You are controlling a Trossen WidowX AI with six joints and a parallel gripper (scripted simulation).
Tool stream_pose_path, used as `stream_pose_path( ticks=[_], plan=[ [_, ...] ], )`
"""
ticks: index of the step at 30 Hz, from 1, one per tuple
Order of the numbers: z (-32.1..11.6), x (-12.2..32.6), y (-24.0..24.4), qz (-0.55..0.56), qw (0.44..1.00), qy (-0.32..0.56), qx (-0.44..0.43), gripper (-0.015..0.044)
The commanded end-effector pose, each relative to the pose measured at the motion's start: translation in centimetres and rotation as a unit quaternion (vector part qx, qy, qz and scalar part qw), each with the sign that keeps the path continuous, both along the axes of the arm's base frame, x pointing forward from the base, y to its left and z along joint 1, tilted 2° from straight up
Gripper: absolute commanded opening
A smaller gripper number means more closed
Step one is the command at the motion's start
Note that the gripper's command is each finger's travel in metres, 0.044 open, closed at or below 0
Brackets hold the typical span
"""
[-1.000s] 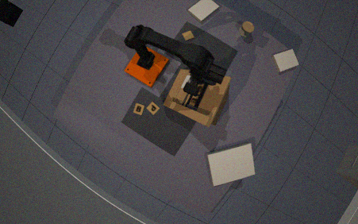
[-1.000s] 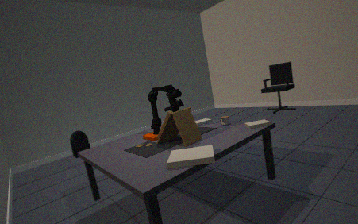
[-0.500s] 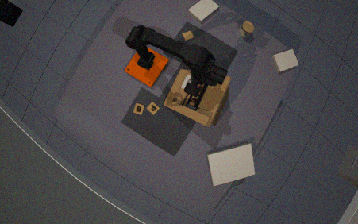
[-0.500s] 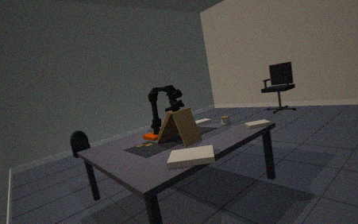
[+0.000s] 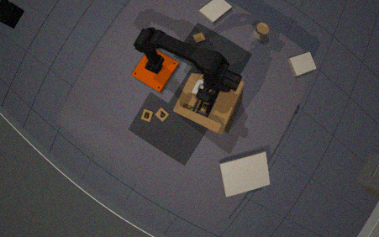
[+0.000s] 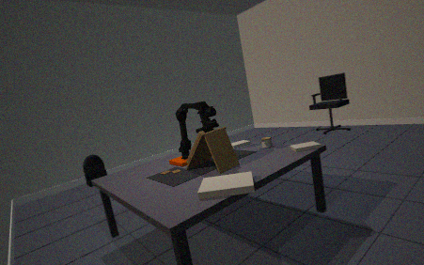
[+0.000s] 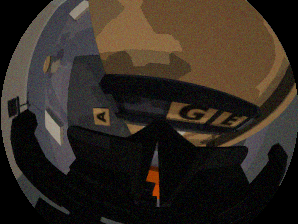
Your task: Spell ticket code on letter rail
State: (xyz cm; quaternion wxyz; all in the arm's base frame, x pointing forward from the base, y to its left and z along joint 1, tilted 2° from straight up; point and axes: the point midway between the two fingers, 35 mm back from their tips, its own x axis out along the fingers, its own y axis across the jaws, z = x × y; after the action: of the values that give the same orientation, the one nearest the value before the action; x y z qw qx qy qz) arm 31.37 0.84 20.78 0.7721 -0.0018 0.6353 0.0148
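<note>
My gripper (image 5: 206, 95) (image 7: 159, 124) is shut with nothing between the fingertips, low over the wooden A-shaped board (image 5: 198, 120) (image 6: 222, 149), beside the rail. The dark rail (image 7: 180, 85) holds a G tile (image 7: 191, 113) and an E tile (image 7: 234, 120) side by side toward its right end in the wrist view; the rail left of the G looks empty. An A tile (image 7: 101, 116) lies on the mat outside the rail. A B tile (image 5: 147, 115) and another tile (image 5: 161, 113) lie on the near mat. One tile (image 5: 199, 37) lies on the far mat. The white ticket (image 5: 197, 86) is partly covered and unreadable.
Dark mats (image 5: 176, 143) (image 5: 237, 53) lie on both sides of the board. The orange arm base (image 5: 164, 77) is left of it. White blocks (image 5: 244, 174) (image 5: 302, 64) (image 5: 215, 10) and a round tan-topped container (image 5: 262, 28) (image 6: 266, 142) stand around the counter.
</note>
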Motion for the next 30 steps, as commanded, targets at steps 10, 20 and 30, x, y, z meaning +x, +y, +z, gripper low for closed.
stream_pose_path(
  ticks=[10, 20, 30],
  plan=[
    [-0.7, 0.6, -0.1, -0.001, 1.000, 0.003, -0.003, 0.0000],
    [-1.0, 1.0, -0.1, -0.001, 1.000, 0.003, -0.003, 0.0000],
    [-1.3, 1.4, -0.1, -0.001, 1.000, 0.003, -0.003, 0.0000]
  ],
)
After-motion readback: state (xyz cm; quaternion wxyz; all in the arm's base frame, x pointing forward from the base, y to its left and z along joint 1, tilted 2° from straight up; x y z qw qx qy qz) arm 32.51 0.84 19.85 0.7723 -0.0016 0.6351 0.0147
